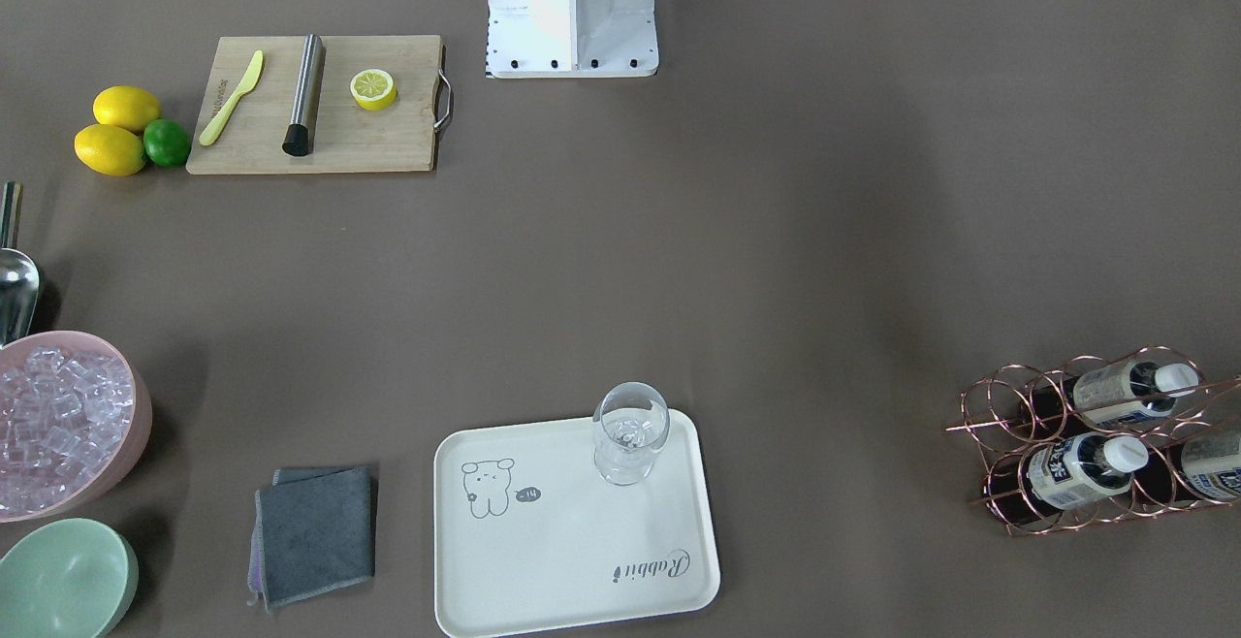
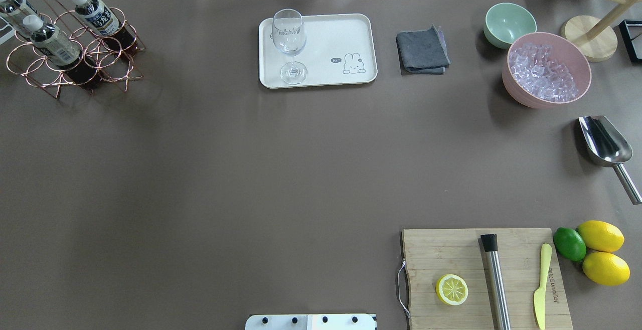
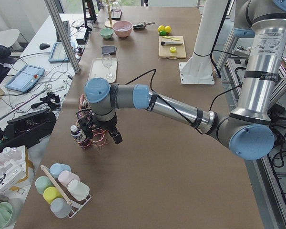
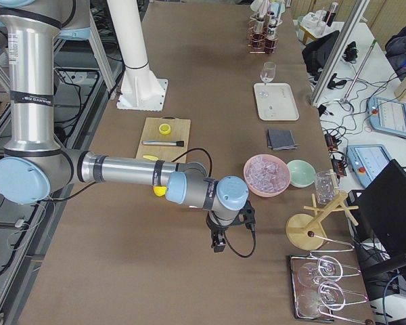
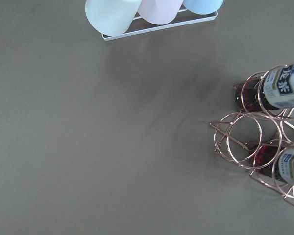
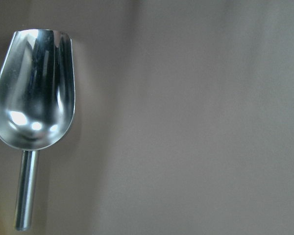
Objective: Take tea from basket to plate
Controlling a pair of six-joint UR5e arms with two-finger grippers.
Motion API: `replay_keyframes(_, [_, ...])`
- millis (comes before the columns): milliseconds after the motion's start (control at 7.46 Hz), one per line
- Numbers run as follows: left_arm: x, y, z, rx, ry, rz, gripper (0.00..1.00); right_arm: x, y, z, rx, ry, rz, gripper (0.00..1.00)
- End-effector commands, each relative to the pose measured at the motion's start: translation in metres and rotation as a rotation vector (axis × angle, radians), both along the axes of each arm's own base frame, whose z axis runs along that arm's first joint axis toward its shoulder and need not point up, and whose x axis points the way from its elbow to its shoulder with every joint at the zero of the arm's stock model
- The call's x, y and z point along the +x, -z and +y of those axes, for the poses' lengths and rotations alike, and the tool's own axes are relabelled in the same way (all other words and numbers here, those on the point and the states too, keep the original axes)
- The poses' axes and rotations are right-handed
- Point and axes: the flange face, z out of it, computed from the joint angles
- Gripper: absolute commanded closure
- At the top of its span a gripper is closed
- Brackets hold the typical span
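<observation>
Three tea bottles (image 2: 95, 15) with white caps lie in the rose-gold wire basket (image 2: 59, 75) at the table's far left; they also show in the front view (image 1: 1125, 392). The cream plate (image 2: 326, 34) with the bear drawing sits at the far middle and carries an upright wine glass (image 2: 290, 44). My left gripper (image 3: 102, 136) shows only in the left side view, hovering over the basket (image 3: 93, 142); it is open. The left wrist view shows the basket (image 5: 255, 142) at its right edge. My right gripper (image 4: 218, 242) hangs above the table near the scoop; it is open.
A wooden cutting board (image 2: 481, 275) holds a lemon half, a steel tube and a yellow knife. Lemons and a lime (image 2: 569, 243) lie beside it. A metal scoop (image 2: 604, 144), a pink ice bowl (image 2: 546, 69), a green bowl (image 2: 509, 24) and a grey cloth (image 2: 422, 49) are at the right.
</observation>
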Motion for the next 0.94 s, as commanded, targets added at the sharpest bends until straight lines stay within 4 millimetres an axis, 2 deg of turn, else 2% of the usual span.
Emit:
replay_keyframes(0, [-0.008,0.042,-0.014,-0.135,0.236,0.019,0.02,0.001,0.003,-0.002,0.012,0.005,0.018,0.00])
replay_keyframes(134, [-0.008,0.047,-0.018,-0.165,0.303,0.031,0.02,0.001,0.005,-0.003,0.017,0.005,0.018,0.00])
replay_keyframes(402, [-0.008,0.054,-0.058,-0.262,0.390,0.043,0.02,0.001,0.008,-0.004,0.022,0.004,0.020,0.01])
replay_keyframes(670, [0.007,0.058,-0.077,-0.269,0.371,0.041,0.02,0.002,0.022,-0.007,0.050,0.004,0.037,0.01])
replay_keyframes(805, [0.008,0.060,-0.089,-0.348,0.434,0.055,0.02,0.001,0.024,-0.008,0.050,-0.001,0.036,0.00])
